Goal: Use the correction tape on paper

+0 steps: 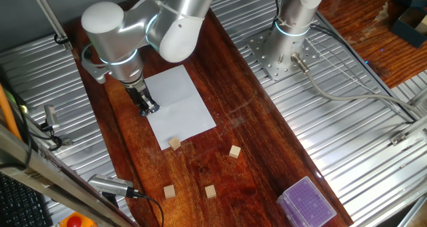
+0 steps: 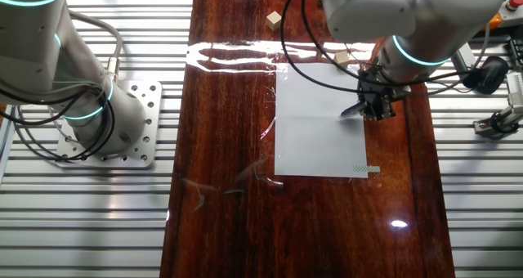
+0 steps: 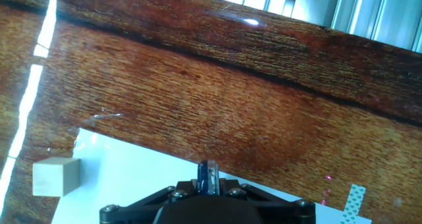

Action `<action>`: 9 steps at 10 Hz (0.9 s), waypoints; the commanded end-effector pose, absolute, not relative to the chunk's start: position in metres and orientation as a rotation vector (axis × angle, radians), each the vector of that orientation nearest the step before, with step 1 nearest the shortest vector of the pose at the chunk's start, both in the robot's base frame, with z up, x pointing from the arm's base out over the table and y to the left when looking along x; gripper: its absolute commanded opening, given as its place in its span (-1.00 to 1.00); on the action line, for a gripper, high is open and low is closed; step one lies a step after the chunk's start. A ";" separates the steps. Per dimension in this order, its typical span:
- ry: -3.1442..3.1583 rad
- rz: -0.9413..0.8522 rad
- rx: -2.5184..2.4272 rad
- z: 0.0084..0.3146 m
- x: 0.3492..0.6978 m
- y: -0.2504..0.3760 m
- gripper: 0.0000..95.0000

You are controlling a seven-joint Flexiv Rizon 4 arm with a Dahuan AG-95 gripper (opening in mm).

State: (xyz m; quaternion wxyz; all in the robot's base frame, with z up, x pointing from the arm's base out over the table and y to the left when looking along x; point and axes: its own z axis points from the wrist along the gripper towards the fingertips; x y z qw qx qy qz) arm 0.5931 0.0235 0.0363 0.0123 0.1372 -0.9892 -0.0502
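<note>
The pincer (image 1: pixel 149 107) is gripping the correction tape (image 3: pixel 208 178), its fingers closed narrowly on the dark blue dispenser, which is pointing down at the paper (image 1: pixel 180 100). In the other fixed view the pincer is hovering at the sheet's edge, the dispenser's tip touching or nearly touching the white surface; which one cannot be told. The paper is lying flat on the dark wooden tabletop (image 1: pixel 267 153). A wooden cube (image 1: pixel 175 143) is sitting just at the sheet's near corner, and three other cubes (image 1: pixel 210 191) are lying farther along. A purple-topped clear box (image 1: pixel 307 203) is resting well apart.
</note>
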 end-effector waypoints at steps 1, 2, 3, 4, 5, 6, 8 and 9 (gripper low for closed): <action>-3.089 -0.155 0.421 0.036 0.593 0.026 -1.00; -3.092 -0.154 0.413 0.036 0.593 0.028 -1.00; -3.091 -0.149 0.415 0.036 0.593 0.028 -1.00; -3.091 -0.149 0.416 0.035 0.593 0.029 -1.00; -3.093 -0.145 0.419 0.035 0.592 0.029 -1.00; -3.095 -0.144 0.420 0.034 0.590 0.029 -1.00; -3.101 -0.140 0.422 0.033 0.589 0.029 -1.00; -3.103 -0.138 0.424 0.032 0.589 0.029 -1.00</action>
